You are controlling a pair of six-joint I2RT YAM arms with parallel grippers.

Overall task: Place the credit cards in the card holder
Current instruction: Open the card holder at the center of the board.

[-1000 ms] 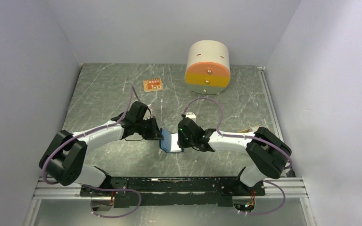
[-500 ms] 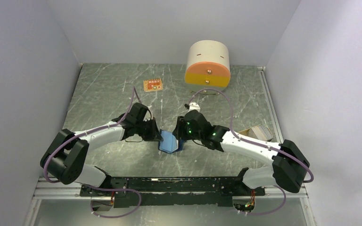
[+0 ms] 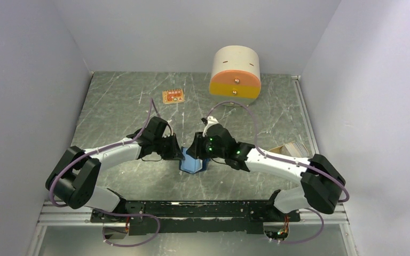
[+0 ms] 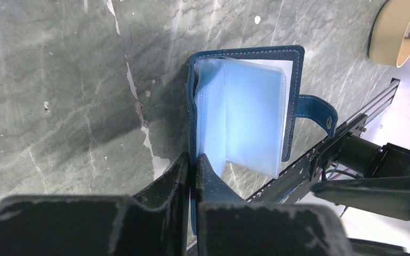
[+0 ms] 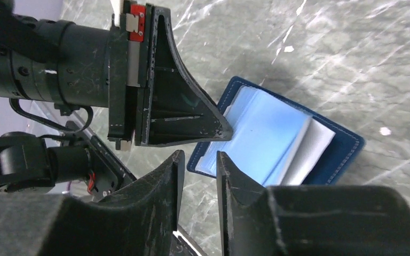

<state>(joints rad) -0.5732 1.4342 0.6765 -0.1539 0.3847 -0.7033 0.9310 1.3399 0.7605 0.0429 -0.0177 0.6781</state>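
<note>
Landmark: the card holder (image 4: pixel 251 112), lying opened on the grey marbled bench (image 3: pixel 123 106), dark blue cover down and pale blue sleeves facing up.
Card holder, place: between the two arms' tips, at the near middle of the bench.
Card holder, detail: one clear sleeve stands partly lifted from the others; the snap strap (image 4: pixel 315 109) sticks out flat from the side of the holder away from the left arm.
Left pincer (image 4: pixel 195 160): clenched on the holder's dark blue cover edge, its fingers pressed together on that rim.
Right pincer (image 5: pixel 197 160): released, jaws standing a little apart, raised above the holder's other side; the holder's near corner shows in the gap, and neither finger touches it.
Two pincers: close together, with the holder's end between them.
Credit cards (image 3: pixel 294 147): a tan stack well apart from the holder, out beyond the right arm and partly hidden by it.
Drawer unit (image 3: pixel 235 69): cream and orange, round, far behind the holder by the back wall.
Orange tag (image 3: pixel 173 96): flat on the bench behind the holder, toward the left arm's side.
</note>
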